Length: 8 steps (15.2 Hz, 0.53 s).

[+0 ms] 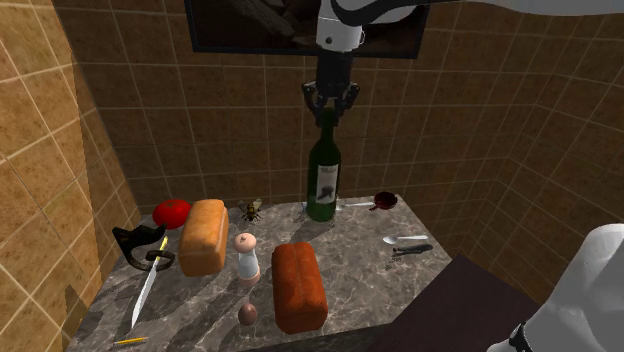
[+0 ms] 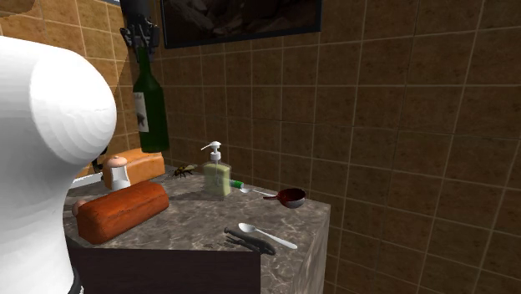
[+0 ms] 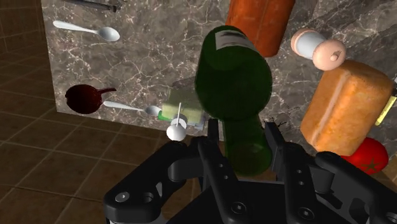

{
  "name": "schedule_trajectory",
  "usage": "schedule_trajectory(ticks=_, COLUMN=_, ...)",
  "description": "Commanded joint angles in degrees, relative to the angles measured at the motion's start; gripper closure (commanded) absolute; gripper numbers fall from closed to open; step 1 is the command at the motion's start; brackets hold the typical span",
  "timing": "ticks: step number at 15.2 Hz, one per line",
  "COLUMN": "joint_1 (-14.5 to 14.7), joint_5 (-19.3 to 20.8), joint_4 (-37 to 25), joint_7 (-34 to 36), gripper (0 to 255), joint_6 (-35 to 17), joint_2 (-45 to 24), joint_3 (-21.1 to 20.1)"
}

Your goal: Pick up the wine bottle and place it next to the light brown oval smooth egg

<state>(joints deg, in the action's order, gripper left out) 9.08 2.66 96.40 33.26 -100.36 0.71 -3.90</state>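
The dark green wine bottle (image 1: 323,178) with a grey label stands upright over the far part of the marble counter (image 1: 360,270); its base is well above the surface. My gripper (image 1: 331,104) comes straight down and is shut on the bottle's neck. From the second exterior view the bottle (image 2: 150,107) hangs under the gripper (image 2: 139,40) near the wall. In the wrist view both fingers clasp the neck at the gripper (image 3: 247,150), with the bottle (image 3: 234,76) stretching away below. The light brown egg (image 1: 247,315) lies at the counter's near edge, beside a reddish loaf (image 1: 299,286).
A light loaf (image 1: 204,236), pink-topped shaker (image 1: 247,257), tomato (image 1: 171,211), knife (image 1: 149,283) and bee (image 1: 252,209) fill the shoulder view's left. A red scoop (image 1: 383,201) and a spoon (image 1: 408,239) lie to the right. A soap dispenser (image 2: 217,174) stands by the tiled wall.
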Motion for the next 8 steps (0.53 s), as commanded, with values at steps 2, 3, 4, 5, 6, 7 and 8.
schedule_trajectory(ticks=2, joint_1=2.0, joint_5=0.6, joint_4=-1.2, joint_7=4.2, gripper=255, joint_6=-1.7, joint_2=-2.9, joint_3=-2.0)
schedule_trajectory(ticks=3, joint_1=2.6, joint_5=0.8, joint_4=-1.7, joint_7=5.4, gripper=255, joint_6=-2.0, joint_2=-3.9, joint_3=-2.5)
schedule_trajectory(ticks=4, joint_1=3.3, joint_5=1.1, joint_4=-2.2, joint_7=6.7, gripper=255, joint_6=-2.3, joint_2=-4.9, joint_3=-3.1)
schedule_trajectory(ticks=5, joint_1=3.9, joint_5=1.4, joint_4=-2.9, joint_7=7.9, gripper=255, joint_6=-2.6, joint_2=-5.9, joint_3=-3.6)
schedule_trajectory(ticks=6, joint_1=4.6, joint_5=1.7, joint_4=-3.6, joint_7=9.1, gripper=255, joint_6=-2.9, joint_2=-7.0, joint_3=-4.1)
schedule_trajectory(ticks=7, joint_1=5.3, joint_5=2.0, joint_4=-4.5, joint_7=10.3, gripper=255, joint_6=-3.1, joint_2=-8.1, joint_3=-4.6)
schedule_trajectory(ticks=8, joint_1=5.9, joint_5=2.3, joint_4=-5.4, joint_7=11.5, gripper=255, joint_6=-3.3, joint_2=-9.3, joint_3=-5.0)
